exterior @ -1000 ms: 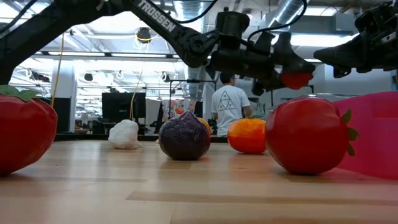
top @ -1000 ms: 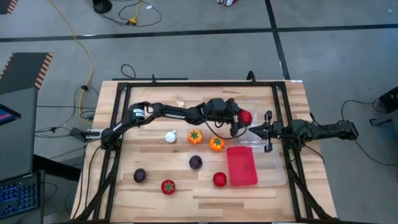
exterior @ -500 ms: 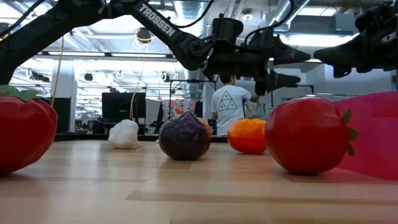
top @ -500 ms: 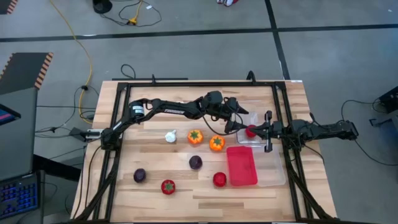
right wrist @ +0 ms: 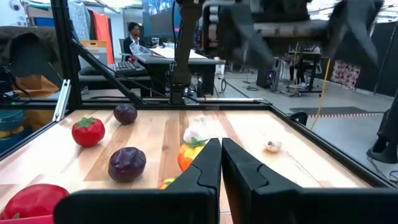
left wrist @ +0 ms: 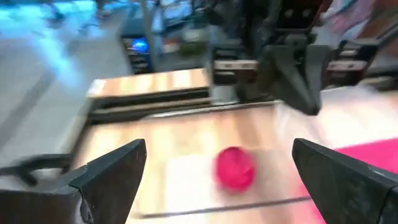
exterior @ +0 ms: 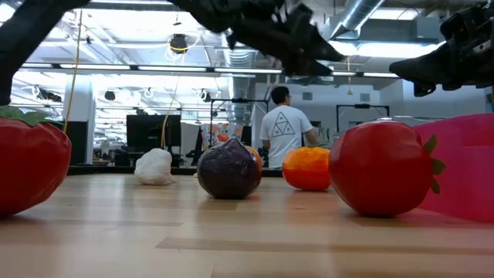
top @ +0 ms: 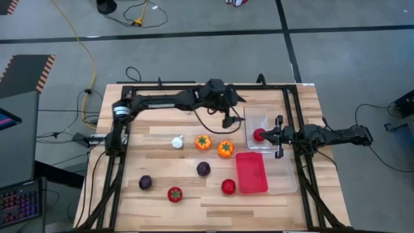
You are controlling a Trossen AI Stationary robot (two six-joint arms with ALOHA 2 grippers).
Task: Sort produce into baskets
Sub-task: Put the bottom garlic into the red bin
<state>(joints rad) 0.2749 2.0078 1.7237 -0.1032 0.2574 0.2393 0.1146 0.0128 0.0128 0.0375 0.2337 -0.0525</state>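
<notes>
My left gripper (top: 228,118) is open and empty, raised above the table's far middle, just left of a clear tray (top: 251,123). A red round piece (top: 259,134) lies on that tray's floor; it also shows between my open fingers in the left wrist view (left wrist: 235,168). My right gripper (top: 278,137) is shut and empty at the tray's right rim. On the wood lie a white garlic (top: 177,141), two orange pieces (top: 203,142) (top: 225,149), two purple balls (top: 203,169) (top: 145,182) and two red pieces (top: 174,193) (top: 228,186).
A solid red tray (top: 251,172) lies at the near right, partly on another clear tray (top: 284,181). A black frame (top: 194,87) runs around the table. A person (exterior: 284,127) stands far off in the room behind.
My left gripper has opened and let go of the red round piece, which has fallen into the clear tray. The gripper has then risen and drawn back toward the table's far left.
</notes>
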